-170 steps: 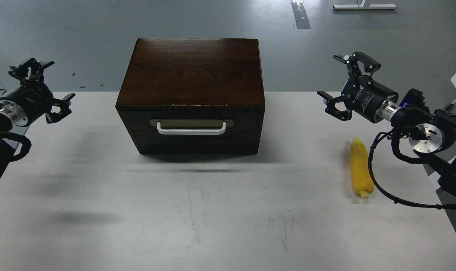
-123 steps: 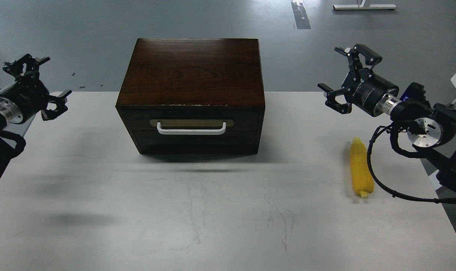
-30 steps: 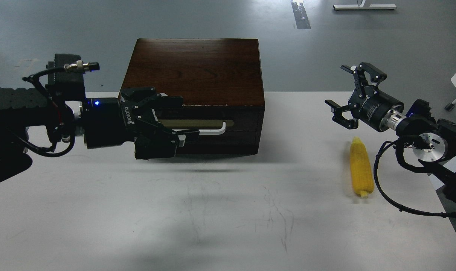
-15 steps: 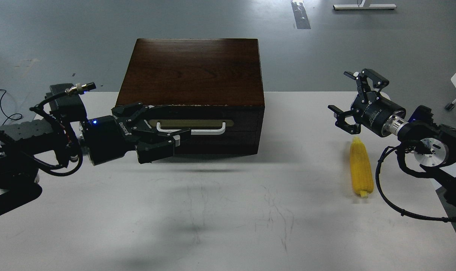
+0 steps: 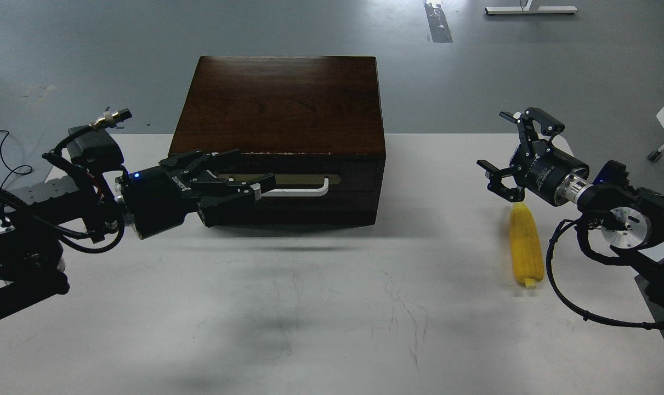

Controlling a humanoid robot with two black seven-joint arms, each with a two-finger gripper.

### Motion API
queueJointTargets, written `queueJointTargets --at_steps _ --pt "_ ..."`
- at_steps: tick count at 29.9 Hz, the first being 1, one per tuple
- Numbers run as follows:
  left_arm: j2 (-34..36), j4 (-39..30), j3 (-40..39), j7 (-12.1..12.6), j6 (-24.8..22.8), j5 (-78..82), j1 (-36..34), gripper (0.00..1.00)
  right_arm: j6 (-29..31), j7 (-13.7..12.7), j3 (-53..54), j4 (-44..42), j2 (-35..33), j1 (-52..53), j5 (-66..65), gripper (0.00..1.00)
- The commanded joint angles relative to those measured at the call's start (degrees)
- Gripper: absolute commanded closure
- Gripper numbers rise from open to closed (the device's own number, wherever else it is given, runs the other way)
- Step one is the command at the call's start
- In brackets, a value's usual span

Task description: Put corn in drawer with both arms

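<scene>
The yellow corn [image 5: 525, 247] lies lengthwise on the white table at the right. The dark wooden cabinet [image 5: 279, 104] stands at the table's back middle; its drawer [image 5: 310, 181] with brass plate and white bar handle [image 5: 299, 191] is closed. My left gripper [image 5: 249, 176] reaches in from the left, open, fingers at the handle's left end, one above and one below it. My right gripper [image 5: 501, 145] is open and empty, just above and behind the corn's far tip.
The white table [image 5: 332, 307] extends in front of the cabinet with scuff marks. Its right edge runs close by the corn. Black cable from my right arm [image 5: 562, 296] loops beside the corn. Grey floor lies behind.
</scene>
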Motion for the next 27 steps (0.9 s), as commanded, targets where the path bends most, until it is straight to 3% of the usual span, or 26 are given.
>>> queueJointTargets --at_steps 1,10,27 --pt "-0.5 0.7 0.0 0.0 -2.2 4.8 -0.4 0.02 0.0 0.1 0.1 0.0 0.0 0.0 0.0 0.0" --pt "-3.7 3.6 0.0 -0.1 -4.6 15.6 -1.4 0.02 0.0 0.0 0.7 0.0 0.0 0.1 0.0 0.0" --pt "-8.7 7.5 1.9 -0.7 -5.7 21.2 -3.5 0.02 0.1 0.1 0.7 -0.7 -0.1 0.0 0.0 0.0"
